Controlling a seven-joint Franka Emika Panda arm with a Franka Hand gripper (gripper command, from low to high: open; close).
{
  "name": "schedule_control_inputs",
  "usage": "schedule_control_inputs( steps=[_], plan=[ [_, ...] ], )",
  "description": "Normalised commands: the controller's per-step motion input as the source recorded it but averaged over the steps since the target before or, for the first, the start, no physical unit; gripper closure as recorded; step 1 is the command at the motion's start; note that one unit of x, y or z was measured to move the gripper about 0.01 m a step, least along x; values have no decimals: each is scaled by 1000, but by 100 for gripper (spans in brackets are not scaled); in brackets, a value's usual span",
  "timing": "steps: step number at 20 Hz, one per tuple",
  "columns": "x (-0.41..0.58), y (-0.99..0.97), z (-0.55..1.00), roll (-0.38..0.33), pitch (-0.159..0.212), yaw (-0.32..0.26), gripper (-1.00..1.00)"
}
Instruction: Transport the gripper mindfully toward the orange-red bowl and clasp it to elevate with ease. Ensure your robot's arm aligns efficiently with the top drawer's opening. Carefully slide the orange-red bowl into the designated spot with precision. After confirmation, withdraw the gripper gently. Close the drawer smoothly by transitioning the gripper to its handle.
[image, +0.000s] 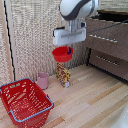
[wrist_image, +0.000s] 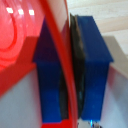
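My gripper (image: 68, 49) is shut on the rim of the orange-red bowl (image: 62, 54) and holds it in the air, above the floor. The wrist view shows the bowl's rim (wrist_image: 62, 55) pinched between my two blue fingers (wrist_image: 95, 70). The robot's arm (image: 78, 9) hangs from above. The top drawer (image: 106, 36) is at the exterior view's right, pulled open, with its silver handle (image: 102, 38) across the front. The bowl hangs to the exterior view's left of the drawer, about level with its front.
A large red mesh basket (image: 25, 101) stands on the wood floor at the exterior view's lower left. A pink cup (image: 43, 80) and a patterned carton (image: 63, 75) stand below the bowl. The lower drawer (image: 108, 62) is under the top one.
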Motion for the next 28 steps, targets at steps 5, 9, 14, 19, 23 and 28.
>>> schedule_control_inputs(
  steps=[5, 9, 14, 19, 23, 28],
  plan=[
    [577, -269, 985, -32, 88, -84, 100],
    [506, -281, 1000, -28, 72, -100, 100],
    [426, -304, 1000, -26, 79, -149, 100],
    [299, -419, 993, -9, 92, -199, 100],
    [221, -456, 879, 0, 65, -229, 100],
    [150, -511, 691, 0, 78, -227, 100]
  ],
)
